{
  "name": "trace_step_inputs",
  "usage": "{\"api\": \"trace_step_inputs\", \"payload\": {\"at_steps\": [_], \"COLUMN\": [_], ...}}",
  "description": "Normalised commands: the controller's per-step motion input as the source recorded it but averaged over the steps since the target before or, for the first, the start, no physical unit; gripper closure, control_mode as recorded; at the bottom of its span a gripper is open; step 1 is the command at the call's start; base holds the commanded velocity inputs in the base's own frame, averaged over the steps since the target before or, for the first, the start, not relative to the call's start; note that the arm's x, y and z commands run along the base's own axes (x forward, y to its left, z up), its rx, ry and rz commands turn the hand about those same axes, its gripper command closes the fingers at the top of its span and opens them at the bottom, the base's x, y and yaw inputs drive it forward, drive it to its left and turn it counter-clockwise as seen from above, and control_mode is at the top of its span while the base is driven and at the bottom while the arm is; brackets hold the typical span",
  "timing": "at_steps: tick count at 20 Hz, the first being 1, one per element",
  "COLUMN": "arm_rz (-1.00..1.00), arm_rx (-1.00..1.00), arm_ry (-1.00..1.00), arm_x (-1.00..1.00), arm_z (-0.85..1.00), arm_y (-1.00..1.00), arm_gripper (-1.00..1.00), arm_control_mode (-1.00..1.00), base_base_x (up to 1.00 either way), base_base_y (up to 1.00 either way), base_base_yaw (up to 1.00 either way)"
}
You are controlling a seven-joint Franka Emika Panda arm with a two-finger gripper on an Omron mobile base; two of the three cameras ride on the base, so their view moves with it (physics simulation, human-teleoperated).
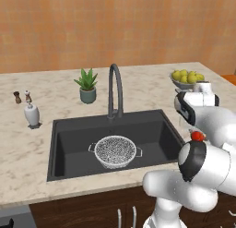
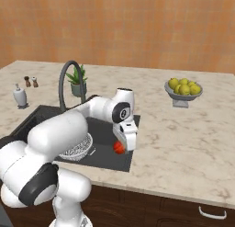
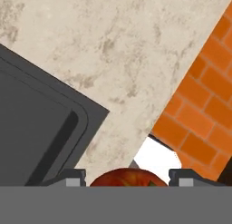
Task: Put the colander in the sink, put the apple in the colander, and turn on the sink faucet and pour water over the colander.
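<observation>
The tool (image 2: 120,147) grips the apple (image 2: 119,148) across its widest part above the sink's (image 1: 69,130) right edge, at 3 o'clock from the colander (image 1: 115,151); the apple is judged light, firm, smooth and prone to rolling.

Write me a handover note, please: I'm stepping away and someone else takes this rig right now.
Gripper: shut on the apple, held over the right end of the sink.
Colander: already sitting in the sink, below the sink faucet.
Sink faucet: no water running.
Done: colander placed, apple picked up.
Left: carry the apple over to the colander and drop it in, then turn on the sink faucet so water pours over the colander.
</observation>
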Motion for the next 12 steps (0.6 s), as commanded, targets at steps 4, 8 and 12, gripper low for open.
{"api": "trace_step_inputs", "payload": {"at_steps": [4,8,12], "arm_rz": [0.22,0.33,0.33], "arm_rx": [0.03,0.25,0.30], "arm_ry": [-0.03,-0.01,0.00], "arm_x": [0.14,0.31,0.46], "arm_z": [0.02,0.15,0.13], "arm_y": [0.80,0.53,0.52], "arm_gripper": [1.00,1.00,1.00], "arm_control_mode": [-1.00,-1.00,-1.00], "base_base_x": [0.00,0.00,0.00], "base_base_y": [0.00,0.00,0.00], "base_base_yaw": [0.00,0.00,0.00]}}
